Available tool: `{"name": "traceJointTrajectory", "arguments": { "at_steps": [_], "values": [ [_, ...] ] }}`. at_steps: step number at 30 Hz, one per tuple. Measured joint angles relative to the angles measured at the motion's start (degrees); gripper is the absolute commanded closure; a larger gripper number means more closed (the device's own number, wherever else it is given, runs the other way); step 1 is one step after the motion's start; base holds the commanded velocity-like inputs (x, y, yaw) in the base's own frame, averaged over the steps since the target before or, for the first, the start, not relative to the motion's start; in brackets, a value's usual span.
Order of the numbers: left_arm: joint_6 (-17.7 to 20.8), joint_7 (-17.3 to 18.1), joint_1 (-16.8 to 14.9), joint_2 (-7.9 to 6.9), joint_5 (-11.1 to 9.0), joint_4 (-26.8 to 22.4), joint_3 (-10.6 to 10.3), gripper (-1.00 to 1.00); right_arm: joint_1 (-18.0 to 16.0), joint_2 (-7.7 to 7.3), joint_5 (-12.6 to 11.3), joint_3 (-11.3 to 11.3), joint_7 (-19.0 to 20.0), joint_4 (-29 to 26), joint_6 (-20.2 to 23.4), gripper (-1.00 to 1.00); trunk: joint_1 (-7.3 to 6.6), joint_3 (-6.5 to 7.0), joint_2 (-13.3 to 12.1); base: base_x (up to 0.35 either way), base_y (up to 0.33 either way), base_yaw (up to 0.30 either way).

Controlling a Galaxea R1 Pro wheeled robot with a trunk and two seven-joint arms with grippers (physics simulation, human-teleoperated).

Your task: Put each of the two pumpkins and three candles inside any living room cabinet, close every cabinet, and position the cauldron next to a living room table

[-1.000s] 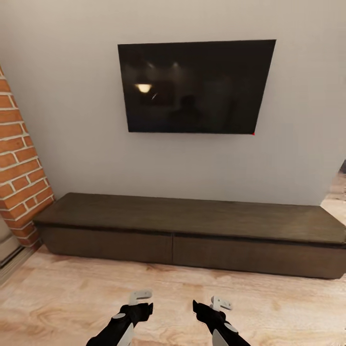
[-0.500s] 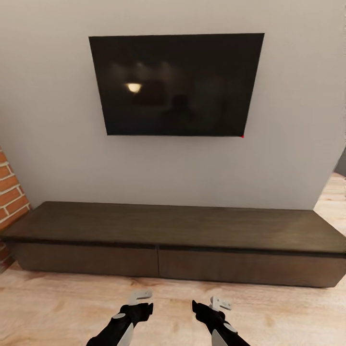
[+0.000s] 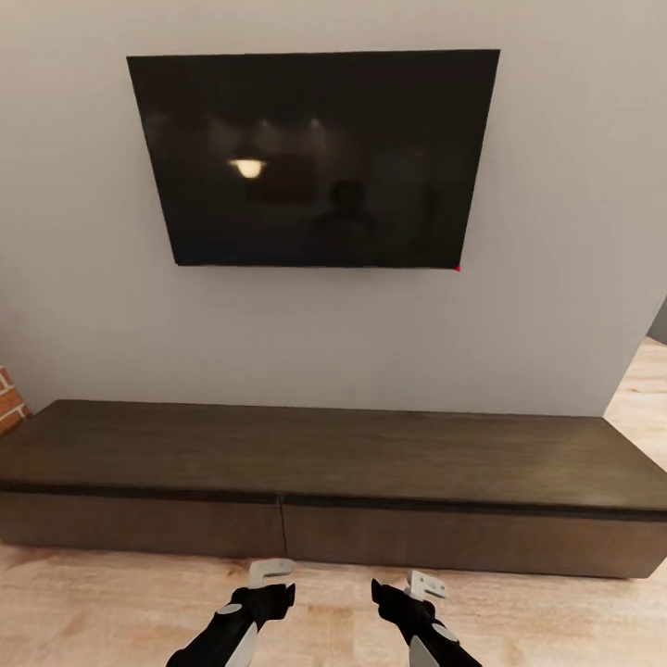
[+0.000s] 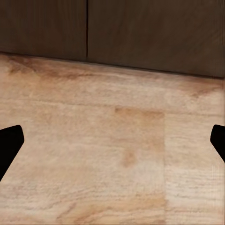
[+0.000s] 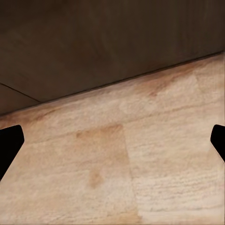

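Both end effectors empty before long dark-brown cabinet (image 3: 324, 472), drawers closed.

Both arms reach forward low in the head view, black forearms rising side by side from the bottom edge, well apart from each other. The left gripper (image 3: 269, 576) sits at the end of its black wrist, black fingers (image 3: 271, 566) pointing ahead. The right gripper (image 3: 419, 585) mirrors it, its own black fingers (image 3: 424, 584) tipped forward too. In the left wrist view the gripper (image 4: 112, 143) has its dark fingertips spread wide, nothing between them. Same story on the right wrist view: gripper (image 5: 112, 143) spread wide, jaws holding nothing.
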State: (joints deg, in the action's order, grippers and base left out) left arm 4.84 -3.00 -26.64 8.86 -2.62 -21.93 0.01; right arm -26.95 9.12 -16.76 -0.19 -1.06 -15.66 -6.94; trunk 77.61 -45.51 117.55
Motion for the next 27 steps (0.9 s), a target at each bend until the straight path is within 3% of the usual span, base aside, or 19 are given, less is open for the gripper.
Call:
{"name": "traceJointTrajectory", "arguments": {
  "at_steps": [19,27],
  "values": [
    [0.1,-0.1,0.0,-0.08,0.1,-0.3,0.0,-1.00,0.0,-0.05,-0.1,-0.1,0.0,0.0,0.1,-1.00,0.01,0.00,0.0,0.083,-0.071,0.000],
    [1.0,0.1,0.0,-0.06,0.1,-3.3,-0.1,-1.00,0.0,-0.01,-0.7,-0.1,0.0,0.0,0.1,-1.00,0.01,0.00,0.0,0.001,-0.002,-0.001]
  ]
}}
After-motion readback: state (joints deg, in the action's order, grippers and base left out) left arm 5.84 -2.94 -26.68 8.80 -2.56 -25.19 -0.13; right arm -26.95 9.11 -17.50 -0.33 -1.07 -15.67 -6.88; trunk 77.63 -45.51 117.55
